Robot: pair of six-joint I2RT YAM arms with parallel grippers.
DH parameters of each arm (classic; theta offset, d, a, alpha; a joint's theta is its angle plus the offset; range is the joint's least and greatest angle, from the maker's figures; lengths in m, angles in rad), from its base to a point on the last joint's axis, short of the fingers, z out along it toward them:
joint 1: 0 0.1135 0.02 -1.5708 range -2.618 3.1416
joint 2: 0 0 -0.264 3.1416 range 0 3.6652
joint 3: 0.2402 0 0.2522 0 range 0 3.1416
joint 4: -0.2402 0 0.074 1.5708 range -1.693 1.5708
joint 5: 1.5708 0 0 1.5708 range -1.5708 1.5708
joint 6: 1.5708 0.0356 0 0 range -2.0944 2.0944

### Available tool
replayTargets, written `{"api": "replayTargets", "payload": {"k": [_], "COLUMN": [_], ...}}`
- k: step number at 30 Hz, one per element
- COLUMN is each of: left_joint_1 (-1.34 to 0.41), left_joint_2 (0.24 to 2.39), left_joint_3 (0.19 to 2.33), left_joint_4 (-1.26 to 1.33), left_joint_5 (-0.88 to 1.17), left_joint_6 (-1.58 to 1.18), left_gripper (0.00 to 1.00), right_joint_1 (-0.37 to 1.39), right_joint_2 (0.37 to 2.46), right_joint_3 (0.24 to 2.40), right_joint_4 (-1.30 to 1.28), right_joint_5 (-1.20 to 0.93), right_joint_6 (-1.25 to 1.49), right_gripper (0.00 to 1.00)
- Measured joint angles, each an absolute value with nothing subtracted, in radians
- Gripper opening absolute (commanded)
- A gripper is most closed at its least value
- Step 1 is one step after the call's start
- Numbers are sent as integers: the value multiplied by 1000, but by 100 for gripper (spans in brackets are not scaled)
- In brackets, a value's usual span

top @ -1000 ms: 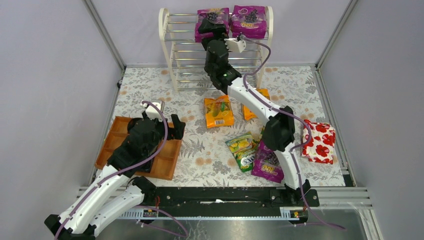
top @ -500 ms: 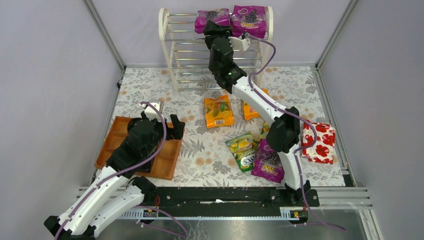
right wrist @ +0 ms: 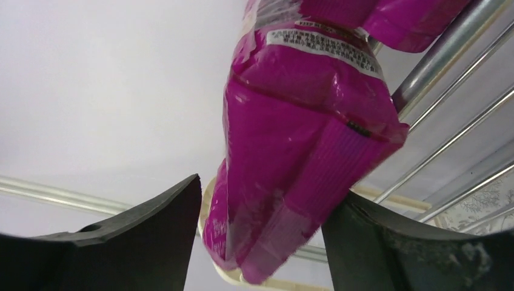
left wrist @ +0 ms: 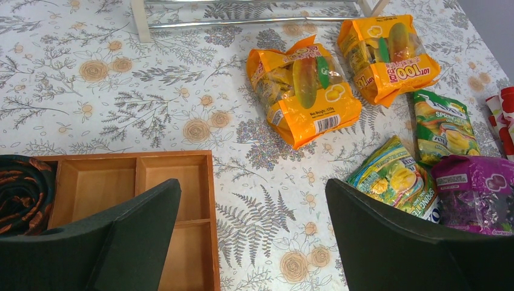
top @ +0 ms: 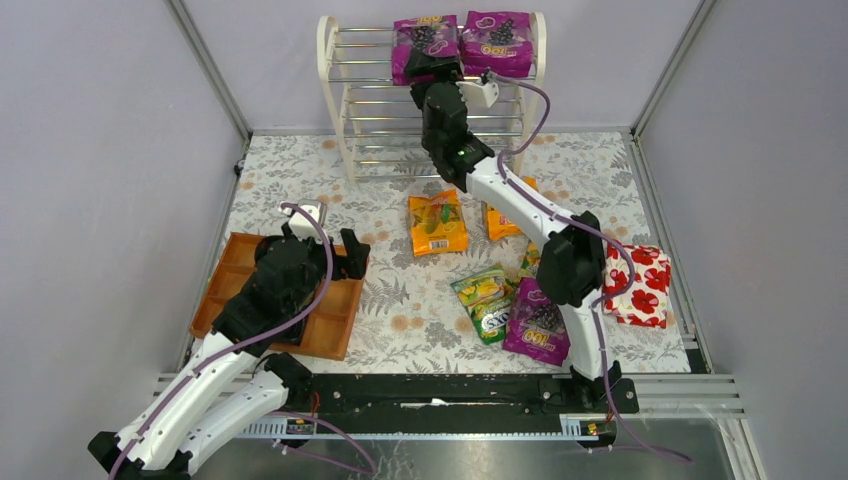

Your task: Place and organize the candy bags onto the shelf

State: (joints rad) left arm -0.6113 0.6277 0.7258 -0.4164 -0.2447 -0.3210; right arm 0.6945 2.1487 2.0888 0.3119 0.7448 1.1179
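Note:
The white shelf (top: 345, 100) stands at the far edge. Two purple candy bags (top: 420, 35) (top: 500, 40) lie side by side on its top tier. My right gripper (top: 435, 68) is at the left bag's near edge. In the right wrist view its jaws (right wrist: 260, 242) stand apart around that bag (right wrist: 291, 151), with a gap at the left finger. Two orange bags (top: 437, 222) (top: 497, 222), two green-yellow bags (top: 483, 300) (left wrist: 445, 127) and a third purple bag (top: 535, 330) lie on the table. My left gripper (left wrist: 251, 236) is open and empty over the tray's right edge.
A brown wooden compartment tray (top: 225, 270) lies at the near left under my left arm. A white bag with red flowers (top: 637, 283) lies at the right. My right arm stretches over the orange and green-yellow bags. Grey walls enclose the table.
My right gripper stayed about where it was, with the purple bag already on the top tier next to the other one. Its jaws now stand apart. The left arm has not moved.

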Motion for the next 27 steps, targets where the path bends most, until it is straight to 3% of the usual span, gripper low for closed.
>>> {"api": "replayTargets", "payload": {"k": [9, 19, 27], "left_joint_1": [-611, -611, -609], "left_joint_2": [624, 628, 685], "left_joint_3": [726, 726, 726], "left_joint_4": [-416, -416, -415], "left_joint_5": [-245, -252, -259], "left_joint_6": [-321, -321, -322], "left_gripper": [95, 95, 99], "right_joint_1": [693, 604, 402], "right_joint_2": [1961, 1563, 1435], "right_joint_3": [1822, 1287, 1114], "right_joint_4": [333, 327, 136], "right_joint_5": [596, 340, 190], "right_joint_6": [1002, 659, 495], "right_gripper": [100, 100, 100]}}
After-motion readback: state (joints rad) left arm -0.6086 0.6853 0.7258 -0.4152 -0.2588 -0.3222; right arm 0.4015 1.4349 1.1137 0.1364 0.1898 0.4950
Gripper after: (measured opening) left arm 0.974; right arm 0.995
